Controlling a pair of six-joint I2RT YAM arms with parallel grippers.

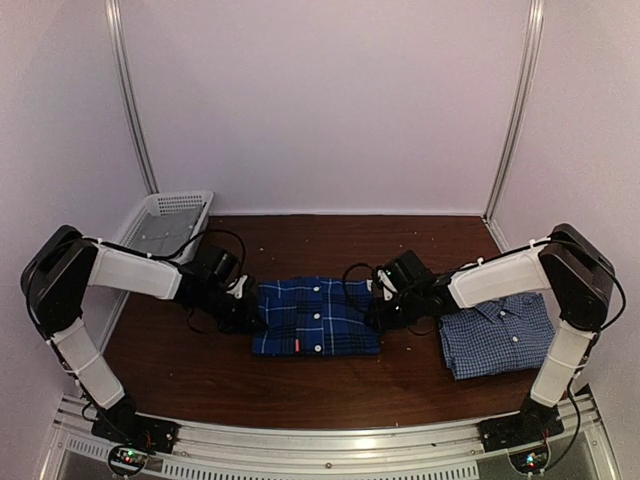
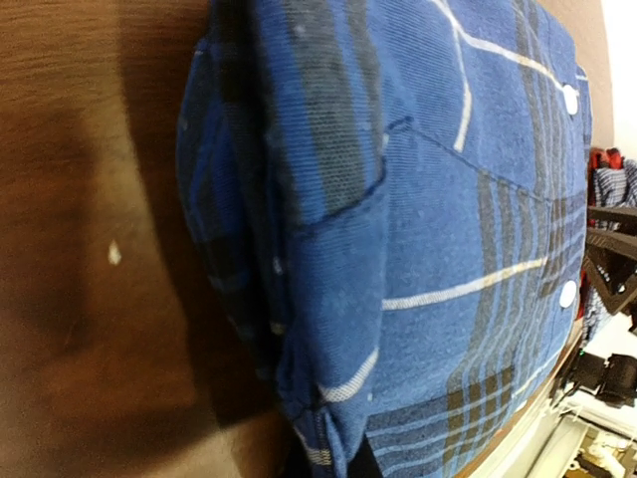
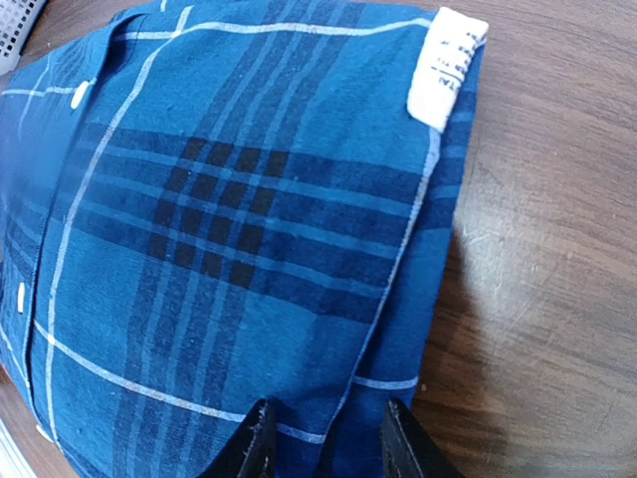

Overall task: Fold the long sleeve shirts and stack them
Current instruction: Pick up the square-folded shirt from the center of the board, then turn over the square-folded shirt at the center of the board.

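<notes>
Dark plaid shirt (image 1: 315, 315) lies folded flat on the table (image 1: 200, 370), buttons up. The pale check shirt (image 1: 497, 335), also folded, lies to its right, apart from it. Right gripper (image 3: 328, 433): jaws part open at the thick folded right edge of the plaid shirt. Left gripper (image 1: 245, 308), at its left edge: jaws clenched, with cloth between them. I judge the cloth soft, light and limp, so the folds may sag or open if lifted by one side. Better to pinch both side edges thru all layers & keep it level.
</notes>
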